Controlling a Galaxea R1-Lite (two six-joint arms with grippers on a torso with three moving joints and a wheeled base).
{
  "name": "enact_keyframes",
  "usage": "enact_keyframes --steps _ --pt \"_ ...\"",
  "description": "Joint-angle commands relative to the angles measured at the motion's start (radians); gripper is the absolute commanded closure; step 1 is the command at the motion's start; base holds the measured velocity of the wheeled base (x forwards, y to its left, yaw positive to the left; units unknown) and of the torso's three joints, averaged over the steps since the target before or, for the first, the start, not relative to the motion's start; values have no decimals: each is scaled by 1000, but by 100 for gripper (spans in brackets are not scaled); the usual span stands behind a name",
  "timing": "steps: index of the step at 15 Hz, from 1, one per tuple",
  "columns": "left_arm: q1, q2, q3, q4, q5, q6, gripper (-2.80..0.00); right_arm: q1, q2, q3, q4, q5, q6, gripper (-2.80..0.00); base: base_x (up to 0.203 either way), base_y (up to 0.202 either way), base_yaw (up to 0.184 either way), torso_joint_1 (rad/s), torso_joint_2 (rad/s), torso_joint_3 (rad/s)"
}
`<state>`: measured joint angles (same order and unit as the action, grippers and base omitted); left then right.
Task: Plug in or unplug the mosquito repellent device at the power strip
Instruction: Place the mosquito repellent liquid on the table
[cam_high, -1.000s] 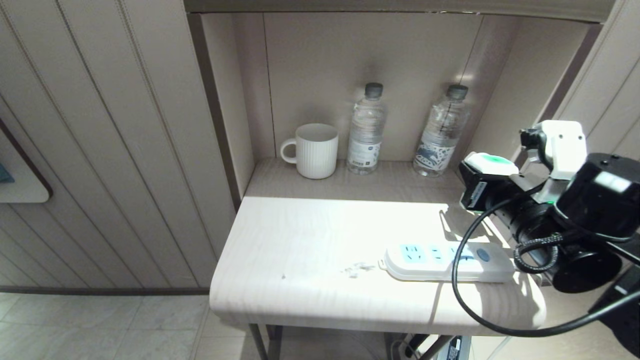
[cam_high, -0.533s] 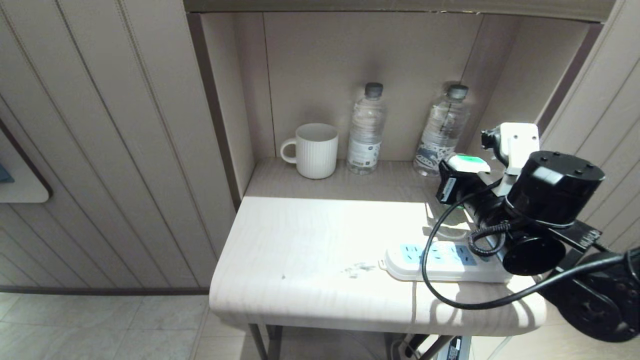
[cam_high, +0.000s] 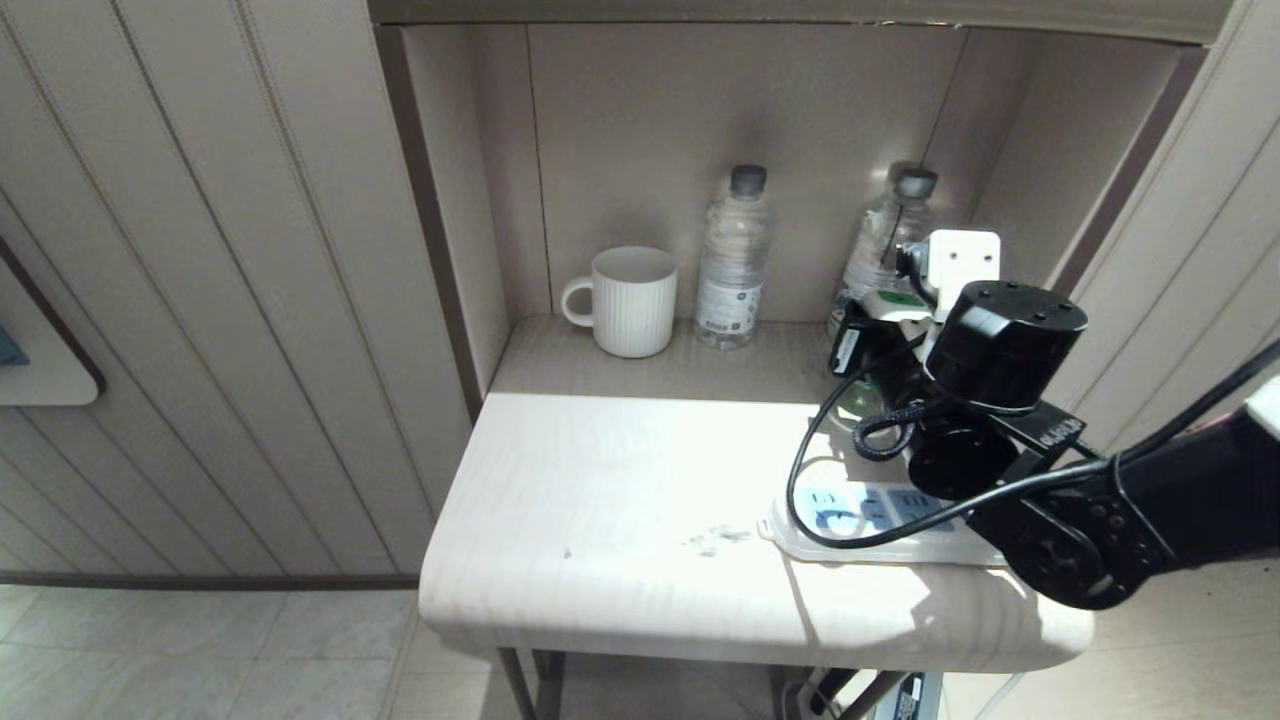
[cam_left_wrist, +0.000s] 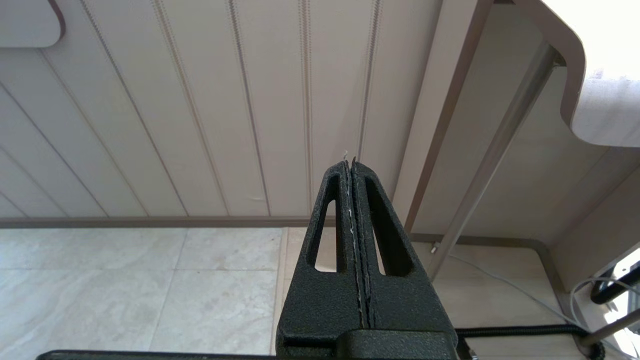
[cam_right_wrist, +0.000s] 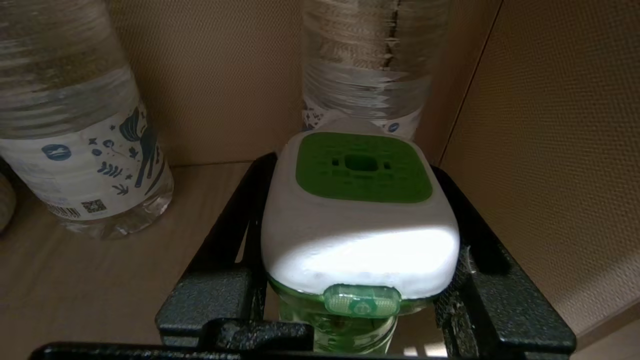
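On the pale wooden table, right pincer clamps the mosquito repellent device; left pincer together.

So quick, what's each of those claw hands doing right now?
Left gripper: closed, holding nothing.
Right gripper: fingers clamped on the mosquito repellent device.
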<state>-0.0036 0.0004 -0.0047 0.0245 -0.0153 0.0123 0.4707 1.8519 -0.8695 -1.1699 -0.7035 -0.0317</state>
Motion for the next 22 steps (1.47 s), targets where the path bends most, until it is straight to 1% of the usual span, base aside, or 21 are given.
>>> enact_keyframes --steps 1,9,15,19,20,22 --pt "0 2 0 0 0 0 0 4 24 -22 -5 -16 -1 0 0 0 0 0 0 0" --pt "0 1 0 0 0 0 0 4 104 -25 -18 -35 4 0 0 0 0 0 0 0" --pt "-1 2 0 0 0 0 0 2 101 -33 -33 -44 -1 0 0 0 0 0 0 0" --pt "1 1 0 0 0 0 0 3 93 -45 -34 -70 -4 0 0 0 0 0 0 0" --pt "1 1 2 0 0 0 0 2 89 -46 -34 -70 -6 -280 0 0 0 0 0 0" --pt "1 1 0 0 0 0 0 -6 81 -43 -36 -70 -10 -280 0 0 0 0 0 0"
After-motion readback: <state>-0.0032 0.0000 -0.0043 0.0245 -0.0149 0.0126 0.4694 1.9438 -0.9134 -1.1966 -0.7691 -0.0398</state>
